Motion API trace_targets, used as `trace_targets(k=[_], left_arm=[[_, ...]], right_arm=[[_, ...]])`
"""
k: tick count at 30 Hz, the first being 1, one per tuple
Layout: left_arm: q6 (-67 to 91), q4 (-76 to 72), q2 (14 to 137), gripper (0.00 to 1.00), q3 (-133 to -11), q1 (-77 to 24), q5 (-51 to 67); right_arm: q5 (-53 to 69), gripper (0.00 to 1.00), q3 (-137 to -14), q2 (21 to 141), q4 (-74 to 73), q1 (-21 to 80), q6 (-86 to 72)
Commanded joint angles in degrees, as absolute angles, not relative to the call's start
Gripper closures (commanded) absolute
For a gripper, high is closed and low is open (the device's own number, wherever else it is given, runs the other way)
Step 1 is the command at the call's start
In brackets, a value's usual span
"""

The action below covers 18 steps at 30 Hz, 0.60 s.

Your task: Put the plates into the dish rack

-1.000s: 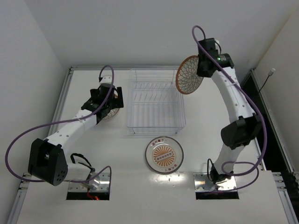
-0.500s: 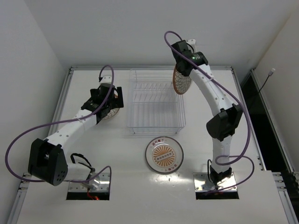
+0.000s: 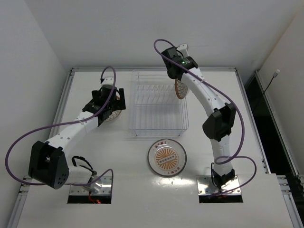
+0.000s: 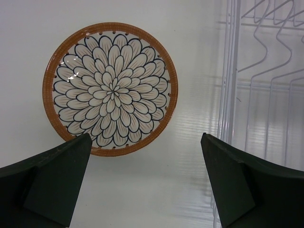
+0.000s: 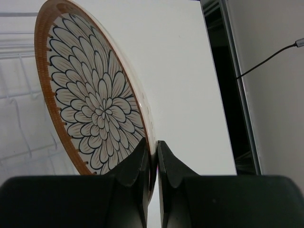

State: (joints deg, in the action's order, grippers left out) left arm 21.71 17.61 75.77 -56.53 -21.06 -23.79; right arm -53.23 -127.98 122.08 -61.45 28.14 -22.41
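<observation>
I have the right jaws pinching the rim of the first plate (image 5: 95, 109), which stands on edge over the far right corner of the dish rack (image 3: 156, 129); whether it touches the wires I cannot tell; the rack sits on the tabletop (image 3: 118, 156) toward the far edge; the left jaws are spread wide, hovering over the second plate (image 4: 110, 89), flat just left of the rack; the third plate (image 3: 166, 157) lies flat between the rack and the near edge.
</observation>
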Motion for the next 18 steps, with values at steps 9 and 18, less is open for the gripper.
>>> trace_targets(k=[9, 18], left_arm=[[21.9, 17.2, 74.6, 0.00, -58.8, -21.5, -23.6], [21.9, 17.2, 74.6, 0.00, -58.8, -21.5, -23.1]], right_arm=[[-65.3, 0.98, -131.7, 124.9, -59.9, 33.0, -22.8], [-63.1, 0.94, -130.5, 126.0, -60.5, 35.2, -25.6]])
